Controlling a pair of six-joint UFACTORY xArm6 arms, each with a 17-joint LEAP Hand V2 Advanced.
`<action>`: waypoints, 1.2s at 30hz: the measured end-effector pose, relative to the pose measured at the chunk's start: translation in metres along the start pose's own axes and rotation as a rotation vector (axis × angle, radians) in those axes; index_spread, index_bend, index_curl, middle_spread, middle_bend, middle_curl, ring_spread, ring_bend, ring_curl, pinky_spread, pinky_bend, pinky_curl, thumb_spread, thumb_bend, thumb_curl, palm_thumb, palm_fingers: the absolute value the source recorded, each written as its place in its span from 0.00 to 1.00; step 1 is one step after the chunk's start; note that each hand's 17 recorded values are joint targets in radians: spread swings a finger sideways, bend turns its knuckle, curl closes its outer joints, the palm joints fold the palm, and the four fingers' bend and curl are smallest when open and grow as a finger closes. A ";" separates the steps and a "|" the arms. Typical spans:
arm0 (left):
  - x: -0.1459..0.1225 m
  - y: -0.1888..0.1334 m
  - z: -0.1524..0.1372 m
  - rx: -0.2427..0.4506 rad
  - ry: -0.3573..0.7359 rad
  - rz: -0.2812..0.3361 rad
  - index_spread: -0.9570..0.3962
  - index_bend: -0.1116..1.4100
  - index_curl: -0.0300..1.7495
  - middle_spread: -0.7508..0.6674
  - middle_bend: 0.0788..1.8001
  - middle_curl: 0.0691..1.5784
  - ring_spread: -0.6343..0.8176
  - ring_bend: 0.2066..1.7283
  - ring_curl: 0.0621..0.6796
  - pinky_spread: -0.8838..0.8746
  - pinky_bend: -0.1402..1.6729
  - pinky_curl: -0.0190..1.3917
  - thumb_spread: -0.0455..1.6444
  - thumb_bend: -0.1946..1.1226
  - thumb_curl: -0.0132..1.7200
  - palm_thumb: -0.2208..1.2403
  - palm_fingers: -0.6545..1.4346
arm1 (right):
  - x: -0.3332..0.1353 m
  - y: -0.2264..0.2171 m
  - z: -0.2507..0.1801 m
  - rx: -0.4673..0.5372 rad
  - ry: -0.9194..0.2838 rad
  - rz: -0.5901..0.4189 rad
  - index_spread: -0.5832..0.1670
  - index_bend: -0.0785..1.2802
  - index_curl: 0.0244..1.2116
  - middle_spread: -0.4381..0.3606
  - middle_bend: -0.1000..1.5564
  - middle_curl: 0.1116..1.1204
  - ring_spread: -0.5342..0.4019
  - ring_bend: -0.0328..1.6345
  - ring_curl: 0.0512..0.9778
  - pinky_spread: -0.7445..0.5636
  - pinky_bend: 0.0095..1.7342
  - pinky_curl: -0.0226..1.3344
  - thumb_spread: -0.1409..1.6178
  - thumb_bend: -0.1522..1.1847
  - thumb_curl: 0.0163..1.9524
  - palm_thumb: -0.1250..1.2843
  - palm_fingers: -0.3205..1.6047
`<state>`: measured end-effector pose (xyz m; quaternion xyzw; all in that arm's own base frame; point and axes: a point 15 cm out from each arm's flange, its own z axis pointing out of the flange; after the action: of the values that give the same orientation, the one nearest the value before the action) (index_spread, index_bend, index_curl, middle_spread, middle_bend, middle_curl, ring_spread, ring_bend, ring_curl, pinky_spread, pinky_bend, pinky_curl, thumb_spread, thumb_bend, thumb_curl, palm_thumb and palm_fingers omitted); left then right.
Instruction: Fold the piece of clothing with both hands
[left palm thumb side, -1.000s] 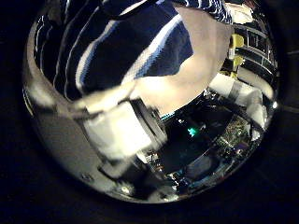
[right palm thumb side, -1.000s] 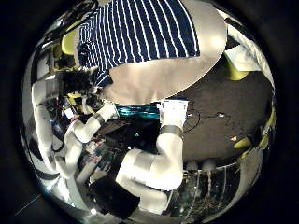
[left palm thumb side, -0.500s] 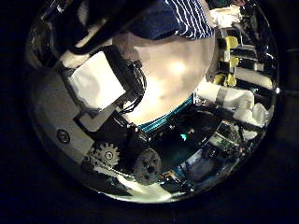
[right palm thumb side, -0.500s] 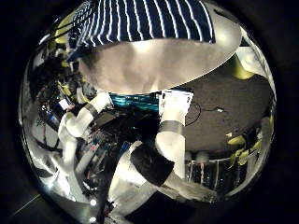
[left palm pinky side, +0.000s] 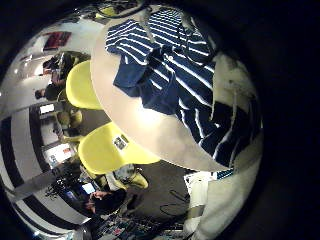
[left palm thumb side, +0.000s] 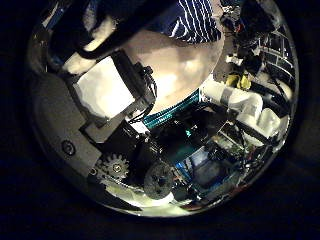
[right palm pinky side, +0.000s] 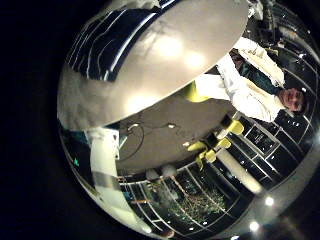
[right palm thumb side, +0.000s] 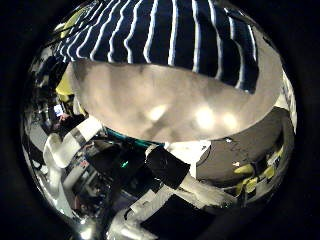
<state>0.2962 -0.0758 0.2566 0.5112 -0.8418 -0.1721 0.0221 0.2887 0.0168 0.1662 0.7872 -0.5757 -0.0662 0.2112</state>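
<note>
Striped garment (left palm pinky side: 170, 75) lies crumpled on the round table (left palm pinky side: 150, 130), partly spread toward its edge. My right palm view shows cloth (right palm thumb side: 160, 40) only in its upper part, so I cannot tell which hand is nearer. I cannot tell either hand's finger state. Left hand (left palm thumb side: 105, 95) sits beside the garment's edge (left palm thumb side: 190, 18).

A striped shirt (left palm pinky side: 175, 75) with dark and white bands lies spread on the round, light-topped table (left palm pinky side: 165, 135). It is rumpled, with folds bunched near its middle and one part turned over another. Its striped cloth reaches close to the table's rim on one side, while a broad bare stretch of tabletop shows beside it.
</note>
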 end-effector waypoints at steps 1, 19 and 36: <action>-0.001 0.000 -0.001 0.000 -0.001 0.001 0.17 0.38 0.62 0.11 0.52 0.60 0.13 0.79 0.78 0.16 0.73 0.52 0.68 0.14 0.36 0.63 0.79 | -0.003 -0.002 0.002 -0.002 0.003 0.003 0.45 0.18 0.20 0.48 0.29 0.30 0.52 0.45 0.28 0.73 0.31 0.21 0.70 0.10 0.14 0.35 0.32; -0.012 -0.001 -0.013 -0.019 -0.009 0.022 0.14 0.29 0.75 0.10 0.50 0.63 0.13 0.79 0.77 0.16 0.73 0.52 0.67 0.14 0.38 0.61 0.80 | -0.023 -0.033 0.020 -0.059 0.045 -0.002 0.30 0.21 0.27 0.20 0.40 0.41 0.27 0.63 0.40 0.34 0.48 0.23 0.69 0.11 0.17 0.53 0.64; -0.023 0.006 -0.029 -0.013 0.006 0.044 0.15 0.23 0.82 0.09 0.47 0.65 0.13 0.77 0.76 0.16 0.71 0.52 0.67 0.14 0.39 0.61 0.81 | -0.001 -0.030 -0.029 0.035 0.059 0.046 0.25 0.79 0.67 0.22 0.75 0.76 0.27 0.81 0.66 0.37 0.74 0.48 0.69 0.18 0.27 0.84 0.72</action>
<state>0.3083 -0.0617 0.2891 0.4931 -0.8515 -0.1753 0.0319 0.3252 0.0324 0.1794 0.7790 -0.5881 -0.0283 0.2157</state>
